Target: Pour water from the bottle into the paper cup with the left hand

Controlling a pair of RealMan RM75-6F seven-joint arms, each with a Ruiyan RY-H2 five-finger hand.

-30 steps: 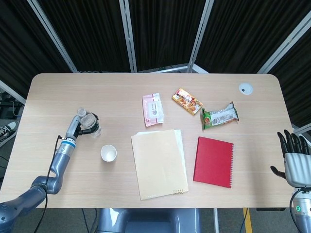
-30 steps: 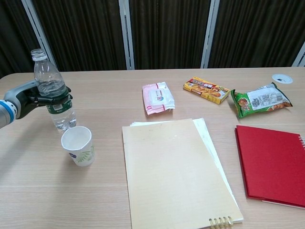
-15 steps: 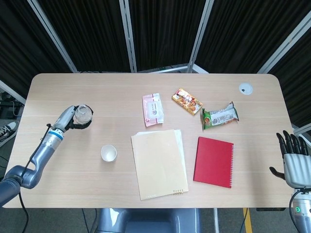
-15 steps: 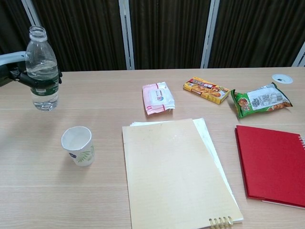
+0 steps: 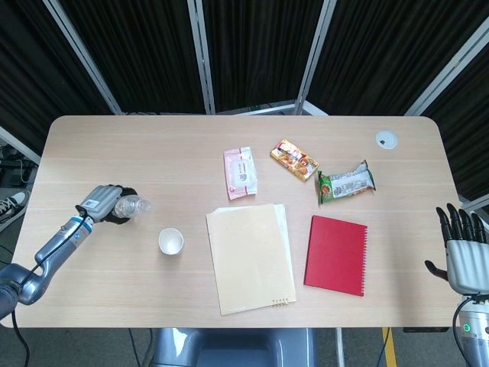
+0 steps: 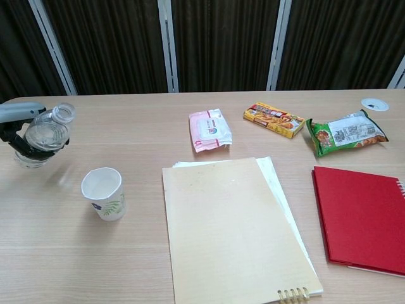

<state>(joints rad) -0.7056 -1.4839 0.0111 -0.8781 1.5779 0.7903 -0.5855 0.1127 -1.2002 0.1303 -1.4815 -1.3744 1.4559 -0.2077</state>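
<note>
The left hand (image 5: 103,200) is wrapping its fingers around the bottle (image 6: 45,133) and tipping it toward the paper cup (image 6: 102,193), which looks empty, so pouring's barely starting.

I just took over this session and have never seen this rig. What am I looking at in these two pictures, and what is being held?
Both cameras sit on the robot: the head view looks down, the chest view looks across the light wooden table. The left robot hand holds a clear plastic water bottle, uncapped and tilted toward the white paper cup, which stands apart from it. The right robot hand hangs open off the table's right edge, holding nothing. Also lying there: a tan spiral notebook, red notebook, pink wipes pack, yellow snack box and green snack bag.
</note>
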